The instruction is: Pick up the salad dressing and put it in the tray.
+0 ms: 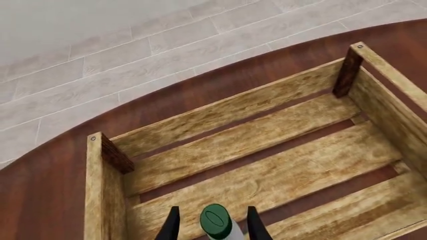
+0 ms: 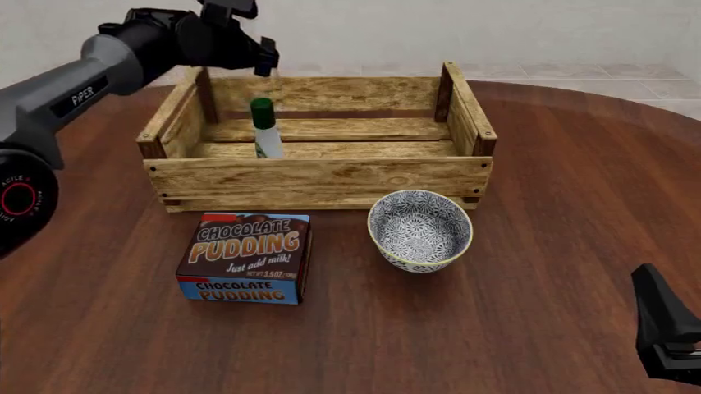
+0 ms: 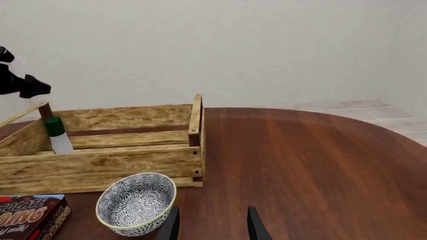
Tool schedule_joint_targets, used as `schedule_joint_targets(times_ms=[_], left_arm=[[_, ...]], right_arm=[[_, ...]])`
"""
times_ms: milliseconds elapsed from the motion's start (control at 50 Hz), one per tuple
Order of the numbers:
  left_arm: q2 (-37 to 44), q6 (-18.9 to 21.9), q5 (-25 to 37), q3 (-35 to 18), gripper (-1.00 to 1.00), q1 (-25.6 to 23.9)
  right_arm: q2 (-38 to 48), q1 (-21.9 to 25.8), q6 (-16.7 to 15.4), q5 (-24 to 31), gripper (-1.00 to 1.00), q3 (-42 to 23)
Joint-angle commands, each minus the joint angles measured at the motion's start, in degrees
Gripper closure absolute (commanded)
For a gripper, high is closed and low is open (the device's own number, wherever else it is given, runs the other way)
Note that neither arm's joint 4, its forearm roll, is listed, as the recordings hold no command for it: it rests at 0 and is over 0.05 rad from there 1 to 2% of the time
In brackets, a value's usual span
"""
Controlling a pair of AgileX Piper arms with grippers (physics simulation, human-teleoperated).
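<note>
The right gripper point(image 2: 668, 336) sits nearest, low at the table's point(image 2: 547, 271) near right edge, its fingers parted around nothing. Ahead lie a pudding box point(image 2: 245, 258) and a patterned bowl point(image 2: 419, 231), side by side just before the tray point(image 2: 318, 176). The dressing point(image 2: 265, 129) stands upright inside the tray's left half. The left gripper point(image 1: 212, 227) hangs above it, fingers spread either side of the green cap and apparently clear of it.
</note>
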Motion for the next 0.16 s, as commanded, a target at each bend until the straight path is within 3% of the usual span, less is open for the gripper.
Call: schedule_joint_targets(times_ms=[20,160], left_arm=[[-2.7,0.1,0.4,0.9,-1.00,-0.2],[-4.4,0.2,-0.4,2.6,-1.00,-0.3]], right_arm=[[0.0,-0.1,-0.1,-0.2,-1.00,0.1],[0.0,0.1,-0.3,-0.1,-1.00,0.0]])
